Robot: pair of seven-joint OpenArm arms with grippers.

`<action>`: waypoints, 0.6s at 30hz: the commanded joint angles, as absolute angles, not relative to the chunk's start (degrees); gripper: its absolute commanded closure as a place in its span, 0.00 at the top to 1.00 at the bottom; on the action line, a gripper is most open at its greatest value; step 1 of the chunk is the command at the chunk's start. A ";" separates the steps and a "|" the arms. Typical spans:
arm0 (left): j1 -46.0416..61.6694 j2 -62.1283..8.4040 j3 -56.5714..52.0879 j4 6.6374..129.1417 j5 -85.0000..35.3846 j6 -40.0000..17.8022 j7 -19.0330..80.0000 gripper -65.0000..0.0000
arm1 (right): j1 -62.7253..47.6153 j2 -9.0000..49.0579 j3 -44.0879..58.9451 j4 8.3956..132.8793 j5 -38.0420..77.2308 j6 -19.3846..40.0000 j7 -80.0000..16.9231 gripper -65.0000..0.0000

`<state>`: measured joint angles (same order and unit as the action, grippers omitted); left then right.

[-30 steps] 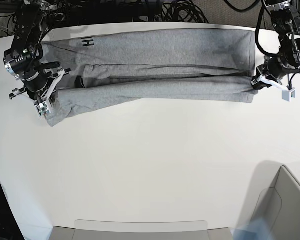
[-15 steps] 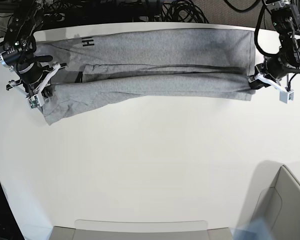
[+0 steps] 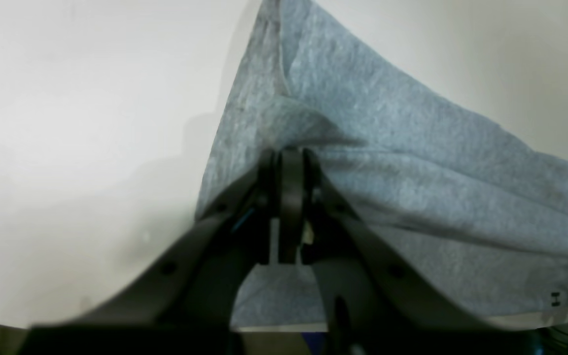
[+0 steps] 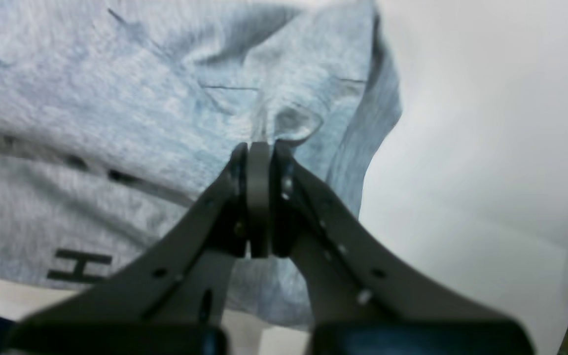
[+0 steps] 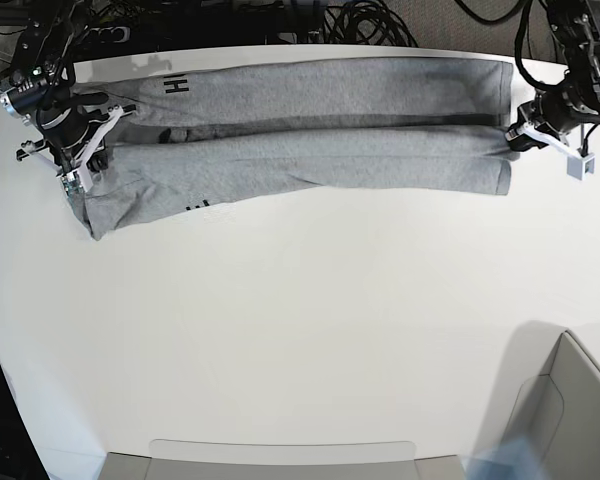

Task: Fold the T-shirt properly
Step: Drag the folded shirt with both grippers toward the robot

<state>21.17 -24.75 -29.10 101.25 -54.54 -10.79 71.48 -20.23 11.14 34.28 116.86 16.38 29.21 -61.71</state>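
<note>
End effectors, left (image 5: 514, 150) and right (image 5: 96, 172), clamp opposite ends of the shirt (image 5: 280, 165), presumably to keep the fold line taut.

White table (image 5: 300, 330), grey plastic bin (image 5: 570, 420), black cables (image 5: 370, 22)
</note>
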 commanded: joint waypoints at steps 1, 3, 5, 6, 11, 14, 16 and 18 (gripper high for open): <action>21.58 -25.01 -29.14 102.20 -55.08 -10.95 70.64 0.00 | -20.53 11.74 34.68 117.93 16.48 29.41 -61.05 0.00; 21.85 -24.13 -29.32 102.20 -55.08 -10.95 70.64 0.00 | -21.67 11.74 34.68 117.93 16.48 29.41 -60.97 0.00; 22.81 -23.78 -29.32 102.20 -55.08 -10.95 70.64 0.00 | -22.99 11.74 34.68 117.93 16.48 29.41 -60.97 0.00; 23.34 -23.60 -29.32 102.20 -55.08 -10.95 70.46 0.00 | -23.43 11.74 34.77 117.93 16.48 29.41 -60.97 0.00; 23.78 -23.34 -28.97 102.20 -54.99 -10.95 70.20 0.00 | -25.10 10.59 36.62 117.76 16.48 29.41 -60.97 0.00; 24.40 -23.34 -28.97 102.11 -54.73 -10.95 70.02 0.00 | -25.89 10.51 36.62 117.67 16.48 29.41 -60.97 0.00; 24.40 -23.34 -28.97 102.02 -54.64 -10.95 70.02 0.00 | -26.42 10.42 36.53 117.49 16.48 29.41 -60.97 0.00; 24.48 -23.34 -28.88 101.85 -54.55 -10.95 70.02 0.00 | -26.68 10.42 36.18 117.41 16.48 29.41 -60.97 0.00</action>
<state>24.62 -22.52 -28.60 101.10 -54.04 -10.76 70.57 -26.70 9.82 35.97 116.73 16.53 29.21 -61.58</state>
